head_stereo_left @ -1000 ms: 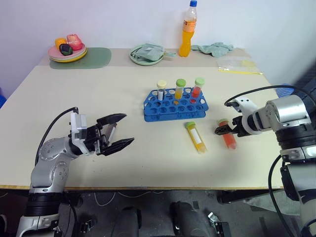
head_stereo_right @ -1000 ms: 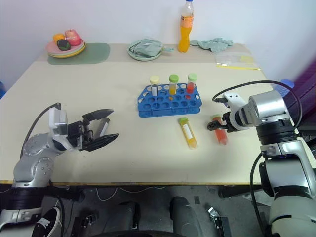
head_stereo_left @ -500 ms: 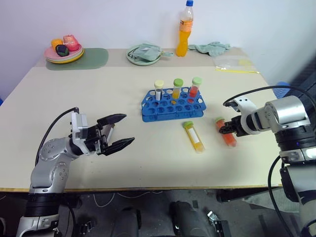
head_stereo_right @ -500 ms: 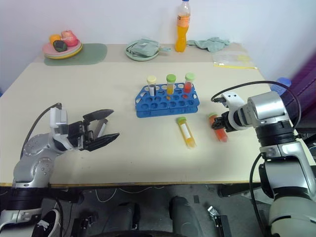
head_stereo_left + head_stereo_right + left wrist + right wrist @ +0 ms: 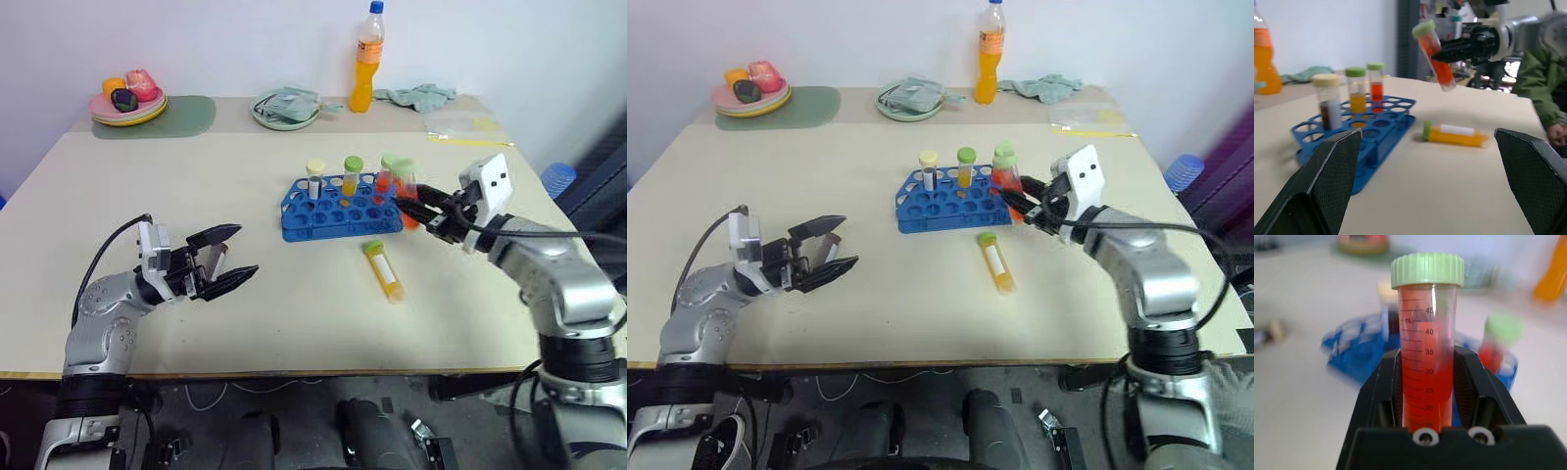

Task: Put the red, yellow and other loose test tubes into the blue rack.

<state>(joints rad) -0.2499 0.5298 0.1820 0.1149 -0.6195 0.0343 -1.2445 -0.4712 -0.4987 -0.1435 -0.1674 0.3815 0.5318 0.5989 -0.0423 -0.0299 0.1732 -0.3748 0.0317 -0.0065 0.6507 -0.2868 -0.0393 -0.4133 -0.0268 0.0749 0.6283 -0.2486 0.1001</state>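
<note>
My right gripper (image 5: 423, 208) is shut on a red test tube (image 5: 405, 189) with a green cap and holds it tilted in the air just off the right end of the blue rack (image 5: 338, 227). In the right wrist view the red tube (image 5: 1427, 347) stands between the black fingers (image 5: 1386, 382). A yellow tube (image 5: 384, 270) with a green cap lies on the table in front of the rack. Three tubes stand in the rack's back row: a cream-capped dark one (image 5: 316, 179), a yellow one (image 5: 353, 174) and a red one (image 5: 388, 172). My left gripper (image 5: 230, 258) hovers open over the table's near left, holding nothing.
At the table's back stand a tall orange bottle (image 5: 367, 59), a green plate (image 5: 286, 108) holding a cloth, and a pink plate (image 5: 127, 101) of fruit on a green mat. A crumpled cloth (image 5: 421, 95) and a clear bag (image 5: 460, 127) lie at the back right.
My right gripper closed on the red tube lying on the table, then lifted it up and to the left, next to the rack's right end. The left gripper stayed about where it was.
</note>
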